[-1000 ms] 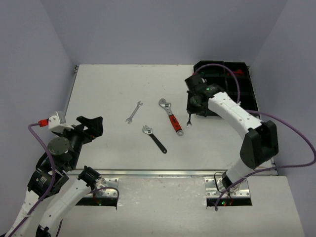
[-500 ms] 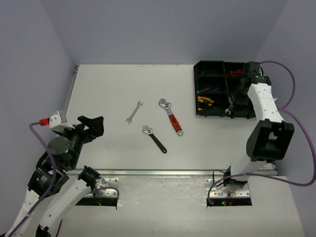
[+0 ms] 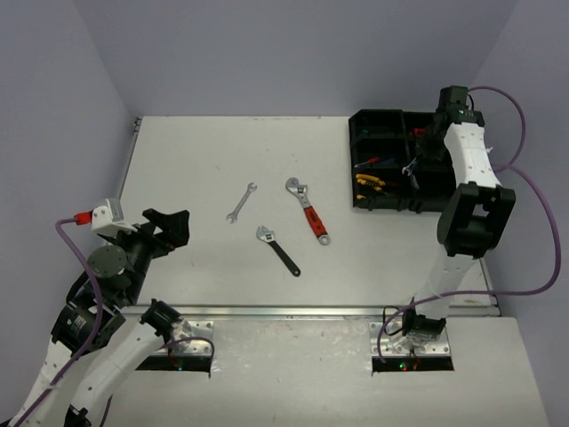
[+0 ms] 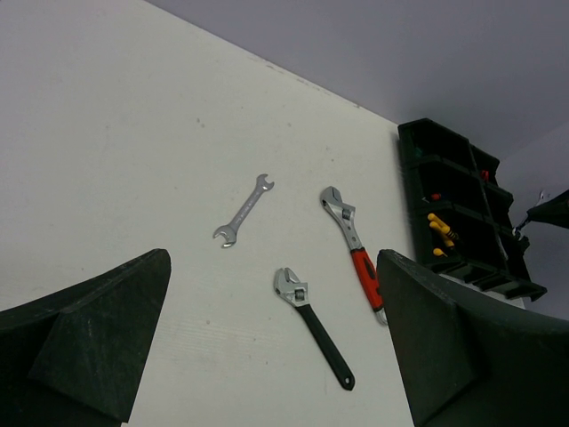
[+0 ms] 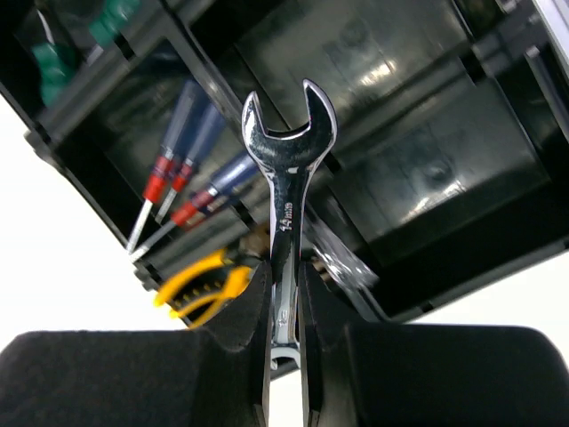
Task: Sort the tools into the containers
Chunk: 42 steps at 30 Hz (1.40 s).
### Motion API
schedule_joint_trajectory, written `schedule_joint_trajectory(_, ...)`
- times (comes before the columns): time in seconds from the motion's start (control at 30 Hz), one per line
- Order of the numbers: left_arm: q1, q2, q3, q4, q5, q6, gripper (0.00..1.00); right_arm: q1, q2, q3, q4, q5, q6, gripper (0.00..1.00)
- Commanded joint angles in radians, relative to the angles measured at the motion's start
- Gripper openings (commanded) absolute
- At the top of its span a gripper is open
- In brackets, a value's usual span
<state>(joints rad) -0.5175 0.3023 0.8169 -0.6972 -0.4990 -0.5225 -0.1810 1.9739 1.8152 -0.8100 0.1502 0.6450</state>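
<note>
Top view: right gripper (image 3: 421, 155) clamped on a silver wrench (image 3: 410, 169), hanging over the tray (image 3: 378, 114) approx at its centre divider. Which compartment is under it, can't tell. Tray = 6 compartments. Right arm is the one at the tray. Left gripper (image 3: 167, 228) spread wide, nothing in it, well apart from the tray. Loose on the table (image 3: 196, 151): 3 tools, i.e. 1 small open-end wrench (image 3: 241, 202), 1 red-handled adj. wrench (image 3: 308, 210), 1 black-handled adj. wrench (image 3: 277, 249). Small & black ones lie nearer the left arm, red one about midway.

Left wrist: those 3 lie ahead of the gaping fingers (image 4: 98, 342), tray far right.

Right wrist: held wrench stands upright btwn the pads, gripped low on the shank, open end away from cam. Long axis runs in line w/ the fingers and crosses a divider wall below. Under it: screwdrivers (image 5: 178, 182), 3 or so; green handles (image 5: 71, 40), 2 seen; yellow pliers (image 5: 200, 285), 1 pair clear.

Drop prob. goes straight down, so what counts is which side of the divider the wrench hangs over.
</note>
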Motion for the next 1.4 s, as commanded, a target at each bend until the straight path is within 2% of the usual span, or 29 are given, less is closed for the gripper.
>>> schedule_joint_trajectory(0.0,0.001,0.015,-0.004,0.048,0.016,0.021,1.00,-0.002,0.056,0.125,0.035,0.021,0.052,0.00)
schedule_joint_trajectory(0.43,0.001,0.009,-0.007,0.054,0.026,0.024,1.00,-0.006,0.144,0.211,0.098,0.136,0.075,0.00)
schedule_joint_trajectory(0.6,0.001,0.009,-0.005,0.054,0.028,0.025,1.00,-0.017,0.157,0.195,0.103,0.163,0.078,0.00)
schedule_joint_trajectory(0.77,0.002,0.011,-0.007,0.055,0.027,0.026,1.00,-0.018,0.187,0.206,0.106,0.158,0.074,0.08)
schedule_joint_trajectory(0.87,0.001,0.017,-0.009,0.060,0.037,0.030,1.00,-0.017,0.213,0.227,0.113,0.165,0.062,0.18)
schedule_joint_trajectory(0.97,0.001,0.028,-0.007,0.059,0.039,0.032,1.00,-0.018,0.228,0.243,0.100,0.167,0.064,0.44)
schedule_joint_trajectory(1.1,0.001,0.041,-0.009,0.062,0.040,0.035,1.00,-0.018,0.203,0.248,0.100,0.129,0.068,0.65)
schedule_joint_trajectory(1.13,0.001,0.056,-0.007,0.062,0.042,0.035,1.00,-0.018,0.200,0.267,0.095,0.108,0.065,0.81)
schedule_joint_trajectory(1.27,0.001,0.124,-0.007,0.072,0.060,0.042,1.00,-0.004,0.158,0.296,0.076,0.038,0.053,0.84)
schedule_joint_trajectory(1.37,0.002,0.255,0.001,0.069,0.073,0.047,1.00,0.049,0.080,0.293,0.063,-0.014,0.007,0.84)
